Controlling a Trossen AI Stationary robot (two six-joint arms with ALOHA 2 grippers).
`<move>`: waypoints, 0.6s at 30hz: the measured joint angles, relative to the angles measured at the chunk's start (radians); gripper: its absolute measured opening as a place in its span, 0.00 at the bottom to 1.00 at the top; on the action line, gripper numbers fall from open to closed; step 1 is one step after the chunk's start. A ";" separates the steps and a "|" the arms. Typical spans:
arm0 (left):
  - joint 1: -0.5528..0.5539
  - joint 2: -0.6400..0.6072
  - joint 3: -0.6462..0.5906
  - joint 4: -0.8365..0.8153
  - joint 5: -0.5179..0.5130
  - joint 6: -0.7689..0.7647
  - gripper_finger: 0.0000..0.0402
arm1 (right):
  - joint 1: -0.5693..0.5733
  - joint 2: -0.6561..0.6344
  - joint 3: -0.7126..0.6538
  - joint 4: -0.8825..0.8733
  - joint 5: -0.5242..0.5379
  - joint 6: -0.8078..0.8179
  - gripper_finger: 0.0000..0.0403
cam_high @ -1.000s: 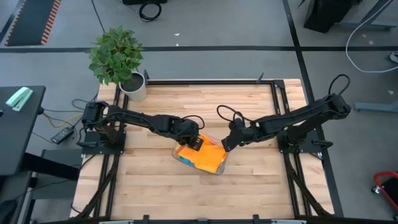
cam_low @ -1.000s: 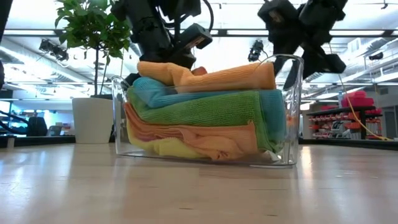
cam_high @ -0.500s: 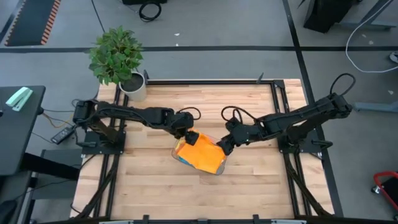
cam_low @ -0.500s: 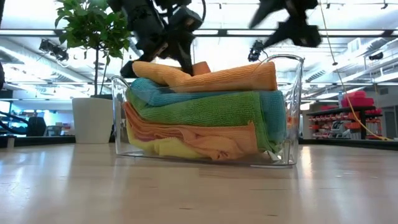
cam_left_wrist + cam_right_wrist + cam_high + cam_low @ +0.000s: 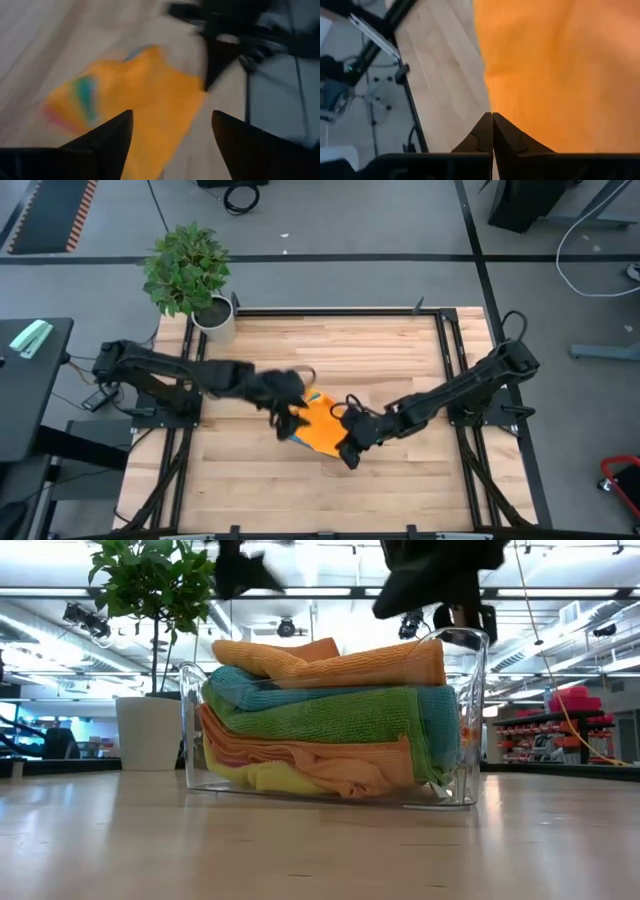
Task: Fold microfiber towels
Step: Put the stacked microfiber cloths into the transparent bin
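From above, the left arm reaches in from its base at the table's left edge, stretched high across the wooden table (image 5: 400,360), and its left gripper (image 5: 285,408) sits at the left end of the clear bin (image 5: 352,457). The right arm comes in from the right, bent down toward the middle, and its right gripper (image 5: 352,442) is at the bin's near right corner. The top orange towel (image 5: 322,425) shows between the two grippers. A potted plant (image 5: 190,275) stands at the table's far left corner.

At table height, the bin holds the stack of towels: orange towel (image 5: 340,662) on top, then blue towel (image 5: 240,688), green towel (image 5: 330,715), a second orange towel (image 5: 300,755) and yellow towel (image 5: 270,778) at the bottom (the pink one cannot be picked out). Both grippers hang blurred above the bin.

The left wrist view shows the left gripper's fingers (image 5: 105,145) spread wide apart, holding nothing, with the orange towel (image 5: 145,100) beyond them.

The right wrist view shows the right gripper's fingers (image 5: 485,132) pressed together tip to tip, empty, at the edge of the orange towel (image 5: 555,70), with bare table beside it.
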 joint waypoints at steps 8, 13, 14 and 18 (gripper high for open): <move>-0.083 0.123 0.000 0.155 -0.087 0.515 0.42 | 0.056 0.086 0.000 0.026 0.001 0.028 0.01; -0.030 0.176 -0.001 0.161 -0.072 0.677 0.11 | 0.048 0.099 0.000 0.004 0.013 0.040 0.01; -0.020 0.186 0.000 0.173 -0.069 0.706 0.06 | 0.043 0.100 0.000 0.001 0.013 0.036 0.01; 0.020 0.232 0.000 0.155 -0.057 0.744 0.04 | 0.024 0.103 0.000 -0.008 0.013 0.015 0.01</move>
